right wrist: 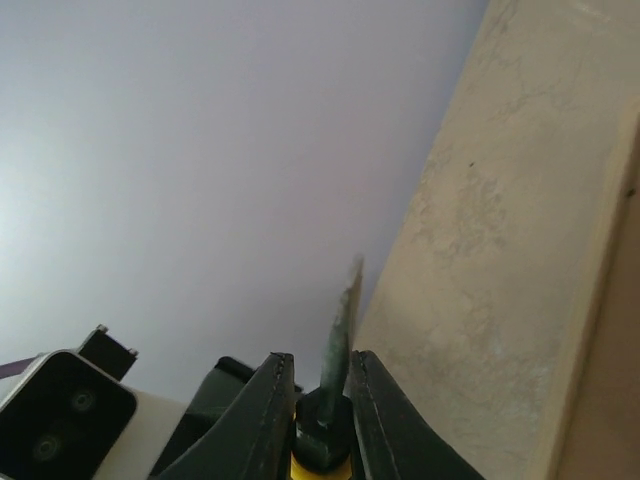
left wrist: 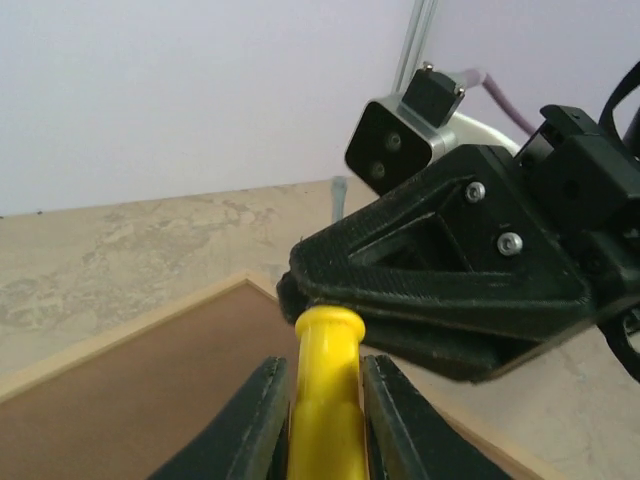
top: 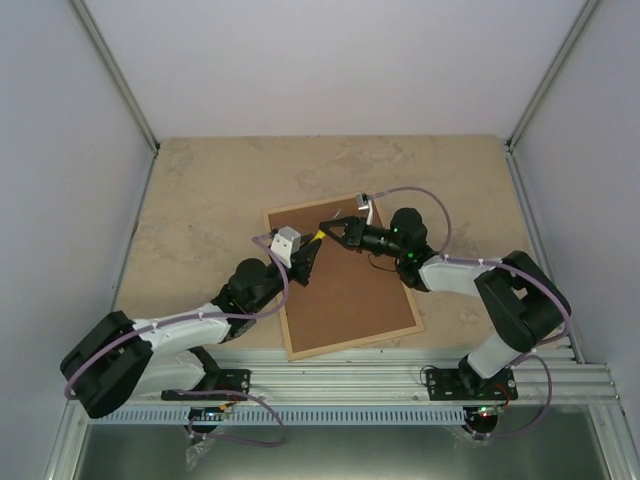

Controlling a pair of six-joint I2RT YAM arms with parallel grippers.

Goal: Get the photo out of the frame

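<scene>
Backing board (top: 352, 296) in frame (top: 356, 341), left claw (top: 310, 246), right claw (top: 327, 229) gripping yellow tool (top: 318, 237)

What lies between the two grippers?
A yellow-handled tool, held by the left gripper and the right gripper at once; clearest in the left wrist view.

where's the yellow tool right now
In the top view the yellow-handled tool is over the far end of the frame, gripped between the left gripper and right gripper.

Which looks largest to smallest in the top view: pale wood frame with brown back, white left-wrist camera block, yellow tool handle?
1. Pale wood frame with brown back
2. White left-wrist camera block
3. Yellow tool handle, mostly hidden; only a sliver shows.
</scene>
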